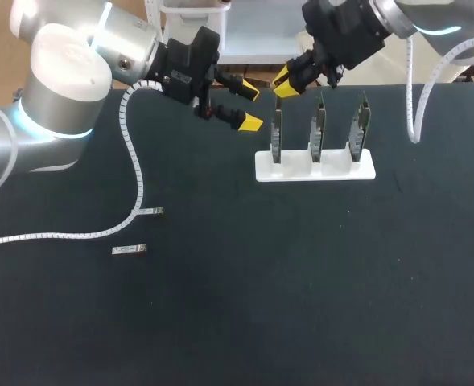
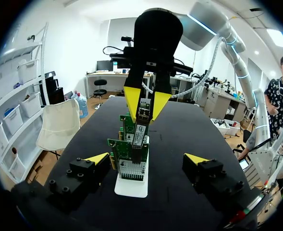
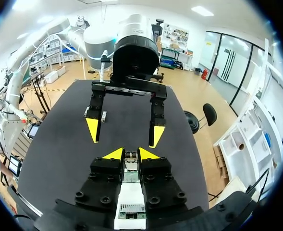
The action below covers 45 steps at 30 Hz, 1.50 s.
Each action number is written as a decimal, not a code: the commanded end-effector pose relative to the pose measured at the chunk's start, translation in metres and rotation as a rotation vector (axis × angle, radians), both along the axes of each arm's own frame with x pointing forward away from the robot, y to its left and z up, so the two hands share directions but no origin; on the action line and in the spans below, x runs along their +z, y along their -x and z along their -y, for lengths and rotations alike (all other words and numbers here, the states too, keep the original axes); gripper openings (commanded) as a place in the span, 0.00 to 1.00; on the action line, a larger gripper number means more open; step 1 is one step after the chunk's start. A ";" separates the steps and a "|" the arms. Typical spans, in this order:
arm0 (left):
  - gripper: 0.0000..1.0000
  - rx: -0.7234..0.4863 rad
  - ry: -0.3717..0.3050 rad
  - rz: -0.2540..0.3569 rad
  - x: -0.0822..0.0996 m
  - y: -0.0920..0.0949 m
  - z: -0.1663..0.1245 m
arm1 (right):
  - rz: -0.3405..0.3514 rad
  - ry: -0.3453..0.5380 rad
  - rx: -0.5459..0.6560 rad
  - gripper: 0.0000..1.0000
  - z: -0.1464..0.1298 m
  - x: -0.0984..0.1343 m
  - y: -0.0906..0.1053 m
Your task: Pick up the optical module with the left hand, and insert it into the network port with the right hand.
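– At about one o'clock on the table [image 1: 220, 322], where is the module?

– It's clamped in my right pincer [image 3: 130, 155], a yellow tip pressed to each side. The module [image 2: 140, 126] hangs upright with its lower end against the nearest board [image 2: 127, 154]. That board is the nine o'clock one of three upright in the white stand [image 1: 333, 170]. The port's mouth is hidden behind the module, so I cannot tell how deep it sits.

– What could go wrong from here?

– I judge a jam most likely. If the module is slightly tilted against the port, pushing down would catch it on the lip. The tips grip only a narrow part of it, so it could also twist or slip. Nothing holds the stand down, so a hard or skewed push might flex the board or tip the stand.

– And your arms?

– The right arm comes in from two o'clock with its wrist angled down over the board. The left arm comes in from nine o'clock. My left pincer [image 1: 250, 106] hovers just beside the board, spread wide and holding nothing, near enough that the two could bump. Two spare modules [image 1: 129, 250] lie at eight o'clock, well apart from the stand.
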<state>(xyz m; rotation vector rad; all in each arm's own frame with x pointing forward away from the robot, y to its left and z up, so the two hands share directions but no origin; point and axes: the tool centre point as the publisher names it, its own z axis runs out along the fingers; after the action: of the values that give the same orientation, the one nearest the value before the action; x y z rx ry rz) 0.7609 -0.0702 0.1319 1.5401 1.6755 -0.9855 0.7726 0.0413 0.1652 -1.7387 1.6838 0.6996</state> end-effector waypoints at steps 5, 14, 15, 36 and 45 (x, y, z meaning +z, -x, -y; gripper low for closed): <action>1.00 0.000 -0.005 -0.002 0.001 -0.001 0.001 | -0.003 -0.009 -0.014 0.00 0.000 -0.002 0.001; 1.00 0.000 -0.005 -0.002 0.001 -0.001 0.001 | -0.007 -0.002 -0.014 0.00 0.000 -0.005 0.000; 1.00 0.000 -0.005 -0.002 0.001 -0.001 0.001 | -0.008 -0.001 -0.014 0.00 0.000 -0.005 0.000; 1.00 0.000 -0.005 -0.002 0.001 -0.001 0.001 | -0.010 0.034 -0.009 0.00 0.002 -0.015 0.001; 1.00 0.000 -0.005 -0.002 0.001 -0.001 0.001 | -0.013 0.035 -0.015 1.00 0.002 -0.016 0.001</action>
<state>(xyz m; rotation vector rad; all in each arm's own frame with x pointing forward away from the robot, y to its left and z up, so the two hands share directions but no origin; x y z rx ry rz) 0.7609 -0.0702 0.1319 1.5401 1.6755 -0.9855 0.7724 0.0388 0.1508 -1.7543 1.7284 0.6776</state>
